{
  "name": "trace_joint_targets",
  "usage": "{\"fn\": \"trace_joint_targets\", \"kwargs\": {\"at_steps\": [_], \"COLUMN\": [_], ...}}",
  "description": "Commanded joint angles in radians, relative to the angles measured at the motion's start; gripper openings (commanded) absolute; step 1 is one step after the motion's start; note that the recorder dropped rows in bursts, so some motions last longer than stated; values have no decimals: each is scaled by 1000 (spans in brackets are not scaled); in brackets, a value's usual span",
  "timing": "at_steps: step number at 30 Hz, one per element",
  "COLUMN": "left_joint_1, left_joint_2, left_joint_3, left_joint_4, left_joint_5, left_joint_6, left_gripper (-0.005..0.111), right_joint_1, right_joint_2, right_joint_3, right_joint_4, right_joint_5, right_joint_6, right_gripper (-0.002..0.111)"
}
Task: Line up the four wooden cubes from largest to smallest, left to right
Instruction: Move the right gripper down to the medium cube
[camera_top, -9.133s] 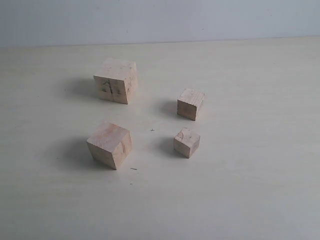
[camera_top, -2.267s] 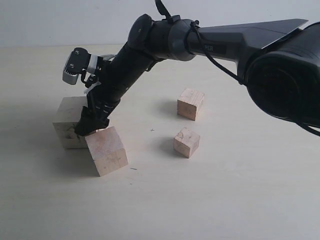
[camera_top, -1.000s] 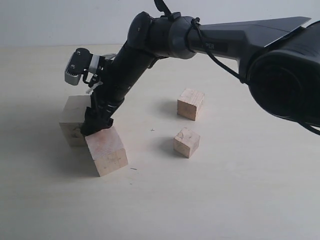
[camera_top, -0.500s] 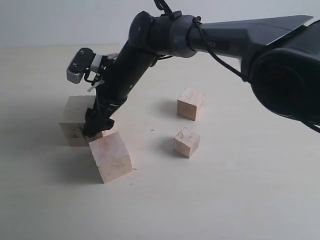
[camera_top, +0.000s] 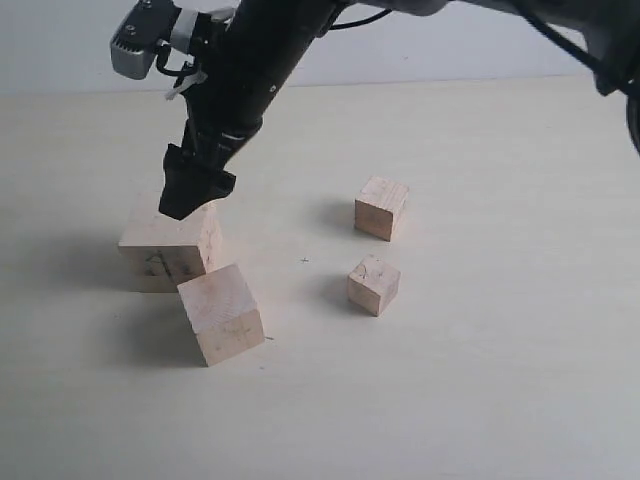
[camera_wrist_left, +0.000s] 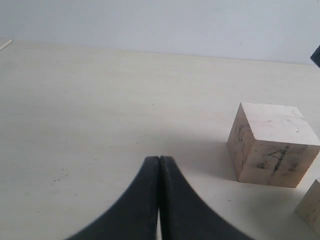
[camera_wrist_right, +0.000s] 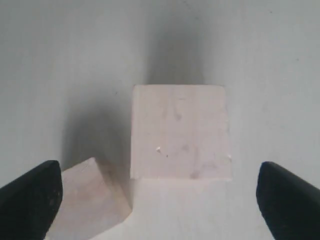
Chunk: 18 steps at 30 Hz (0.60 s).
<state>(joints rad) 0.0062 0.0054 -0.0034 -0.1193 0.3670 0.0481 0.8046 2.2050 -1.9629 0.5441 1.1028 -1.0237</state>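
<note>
Moved: right claw (camera_top: 195, 190) up off the largest cube (camera_top: 168, 245), which I now log at the left end of the counter (camera_top: 500, 380), out of its old spot at the back; second cube (camera_top: 222, 313) nudged askew.
Right claw: spread wide, empty, above that cube.
Left claw (camera_wrist_left: 159, 165): pressed closed, empty, well away from the largest cube.
Done, by my reckoning: one cube placed.
Left to do: second cube, crowding the largest's front corner (contact unclear); third cube (camera_top: 382, 207) and smallest cube (camera_top: 373, 284), well apart to the right, unaligned.
Views: only the exterior shows the two small cubes. Only the left wrist shows the left claw; it and the exterior both show the scribbled face. The right wrist confirms the spread over the top face.
</note>
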Motion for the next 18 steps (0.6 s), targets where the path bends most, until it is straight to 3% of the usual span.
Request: {"fn": "trace_joint_targets", "kwargs": {"at_steps": [1,7,14,18], "left_joint_1": [-6,-6,-6,-30], "left_joint_2": [-5,-5,-5,-5], "left_joint_3": [3,3,3,3], "left_joint_4": [3,3,3,3], "left_joint_5": [-9,-9,-9,-9], "left_joint_6": [0,0,0,0], "left_gripper": [0,0,0,0], "right_joint_1": [-3,-2,-2,-2], "right_joint_2": [-53,-65,-96,-151], "right_joint_3": [2,53,246,354], "right_joint_4": [-74,-108,-108,-67], "right_joint_5": [118,118,115,19], "right_joint_6": [14,64,-5,-108], "right_gripper": [100,97,91,90]}}
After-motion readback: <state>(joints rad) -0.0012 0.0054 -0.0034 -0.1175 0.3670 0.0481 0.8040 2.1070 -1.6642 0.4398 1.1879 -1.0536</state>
